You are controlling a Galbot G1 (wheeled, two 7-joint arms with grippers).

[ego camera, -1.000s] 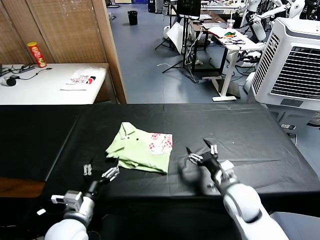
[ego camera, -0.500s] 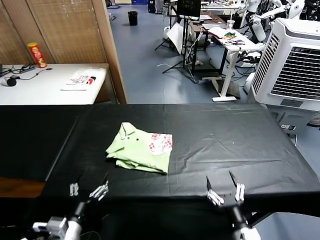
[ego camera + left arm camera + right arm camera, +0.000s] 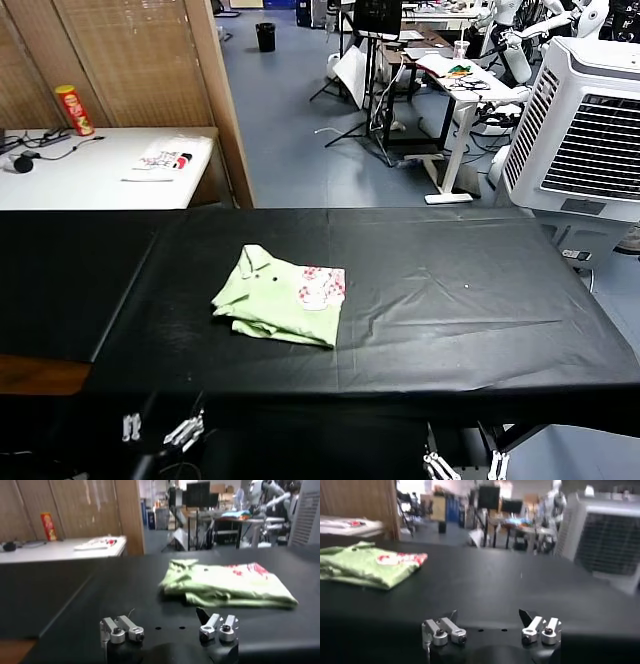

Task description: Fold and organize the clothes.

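Currently the shirt (image 3: 282, 303) is seen folded on the worktop (image 3: 480, 300), ahead of both tools. Left tool (image 3: 155, 430) is nearer; right tool (image 3: 462, 465) farther off. Both are wide open, nothing held.

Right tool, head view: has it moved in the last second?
Yes. The right tool has pulled back from beside the green shirt to below the black table's near edge, empty and open. The shirt lies folded, untouched.

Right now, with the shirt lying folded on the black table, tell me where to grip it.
Probably grip the green shirt at its near folded edge, coming low from the robot's side of the black table. The layers stack there into a thick lip, and that edge faces both lowered grippers.
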